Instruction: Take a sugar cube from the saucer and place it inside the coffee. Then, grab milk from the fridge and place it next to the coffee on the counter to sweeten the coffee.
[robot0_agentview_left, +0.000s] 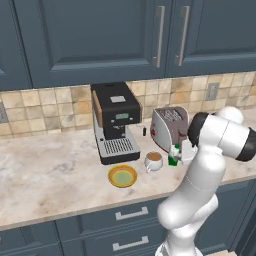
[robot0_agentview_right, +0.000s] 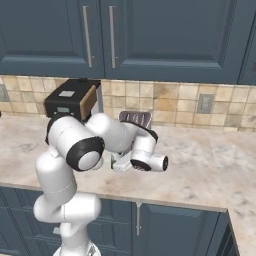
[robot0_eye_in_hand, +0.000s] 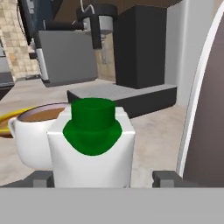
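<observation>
You are at the last step: the milk (robot0_eye_in_hand: 91, 144) has reached the desk (robot0_agentview_left: 50, 175) and now stands upright just beside the coffee (robot0_agentview_left: 153, 161), on the side away from the saucer (robot0_agentview_left: 122, 176). In the left base view the carton sits between the cup and the toaster (robot0_agentview_left: 169, 126), with the espresso machine (robot0_agentview_left: 116, 122) behind and to the left.

In the hand view the end effector (robot0_eye_in_hand: 103, 178) frames the carton: 1 fingertip shows on each side of its base, only the right one with a visible gap to the white wall, so the jaws look parted rather than clamped. I read that as a release under way or just made, though the carton's foot is hidden by the bottom of the view, so I cannot confirm it rests flat.

The saucer looks bare in the left base view, and no cube is visible on it; whether the cube is in the cup is too small to tell.

Your next move calls for a straight pull back along the fingers, away from the carton, without sweeping sideways. The cup is touching or nearly touching the carton, and the toaster is close on the other side, so any lateral drift could tip the milk or knock the coffee.
</observation>
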